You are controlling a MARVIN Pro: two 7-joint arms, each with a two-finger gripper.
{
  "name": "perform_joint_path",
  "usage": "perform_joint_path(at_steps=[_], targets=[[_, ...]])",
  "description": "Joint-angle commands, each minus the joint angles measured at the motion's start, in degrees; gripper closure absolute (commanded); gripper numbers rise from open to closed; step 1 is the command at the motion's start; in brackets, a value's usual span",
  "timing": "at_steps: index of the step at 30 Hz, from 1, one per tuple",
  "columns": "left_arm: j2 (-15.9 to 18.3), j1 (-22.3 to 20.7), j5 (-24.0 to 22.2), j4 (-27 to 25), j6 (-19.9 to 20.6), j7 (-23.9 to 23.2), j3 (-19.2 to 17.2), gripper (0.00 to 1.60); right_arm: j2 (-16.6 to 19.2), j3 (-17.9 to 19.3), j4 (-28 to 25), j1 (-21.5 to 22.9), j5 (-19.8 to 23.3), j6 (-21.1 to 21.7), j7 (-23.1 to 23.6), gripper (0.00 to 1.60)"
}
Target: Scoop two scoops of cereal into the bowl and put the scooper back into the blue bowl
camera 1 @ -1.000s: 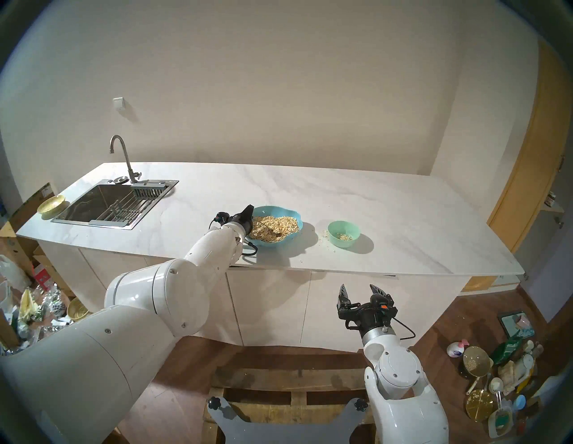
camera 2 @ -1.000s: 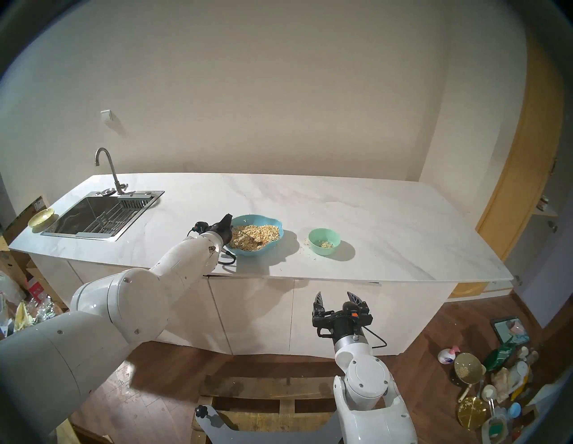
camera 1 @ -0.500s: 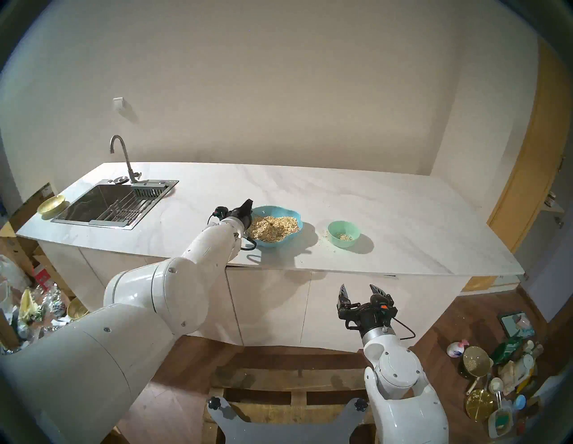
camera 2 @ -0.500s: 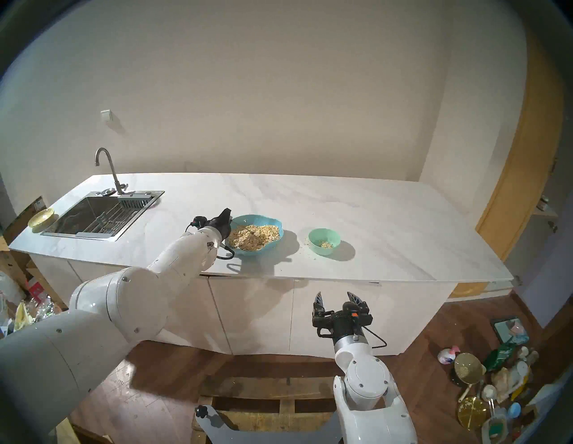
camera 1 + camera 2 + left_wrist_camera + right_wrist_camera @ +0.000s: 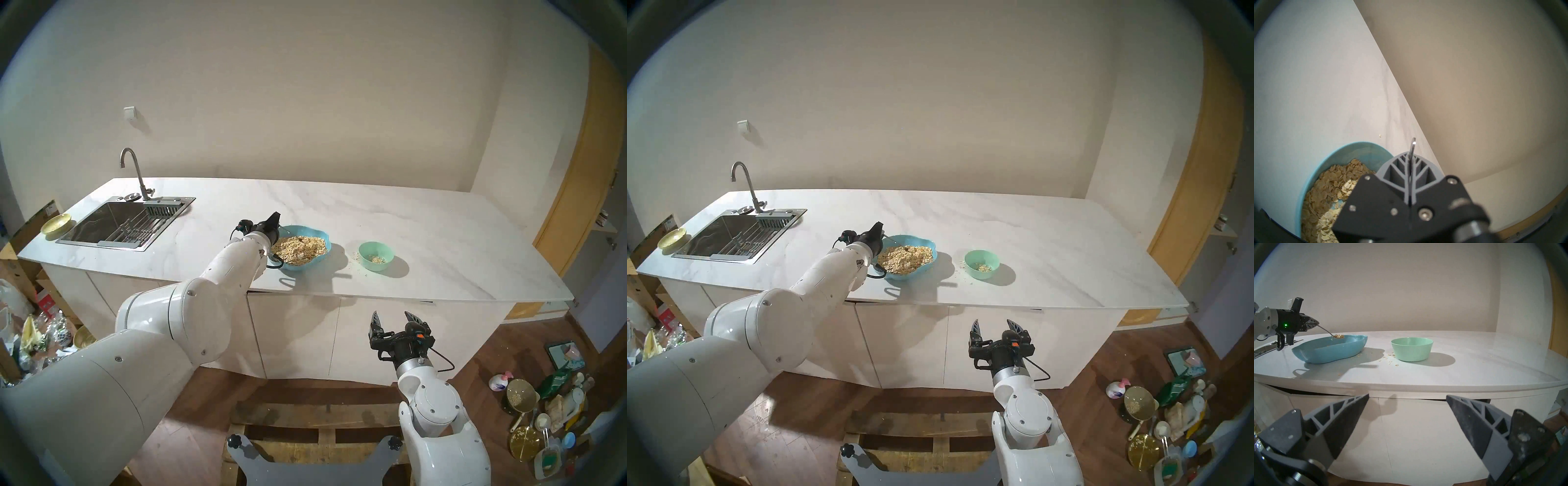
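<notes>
Few stray flakes (image 5: 1390, 358) lie between blue bowl (image 5: 1330, 351) and bowl (image 5: 1412, 349).

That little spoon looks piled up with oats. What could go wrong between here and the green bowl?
Flakes could slide off: the spoon is small, heaped with oats, and must cross bare countertop to the mint-green bowl; spilled flakes already lie there.

The left gripper pinches only the thin handle's end, so the spoon might twist or tip.

Swinging low, it might clip the blue bowl's wavy rim.
</notes>
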Motion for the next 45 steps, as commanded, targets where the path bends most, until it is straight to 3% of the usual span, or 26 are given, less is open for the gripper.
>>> perform_joint_path(at_steps=[1,32,45], targets=[[-2.21,-3.0,-0.16,-1.08,-0.24,-1.08,0.2,1.6,-0.06,0.0,-1.44,0.34,0.02,-0.32,-0.04,0.0],[-13.11,-6.28,0.05,0.91,-1.57,2.0,2.43,1.6,-0.06,0.0,-1.39,0.37,0.02,-0.34,-0.03,0.0],[-15.69,-6.19,0.14,1.76,-2.04,3.44,3.51,1.6,-0.06,0.0,-1.39,0.37,0.02,-0.34,-0.03,0.0]])
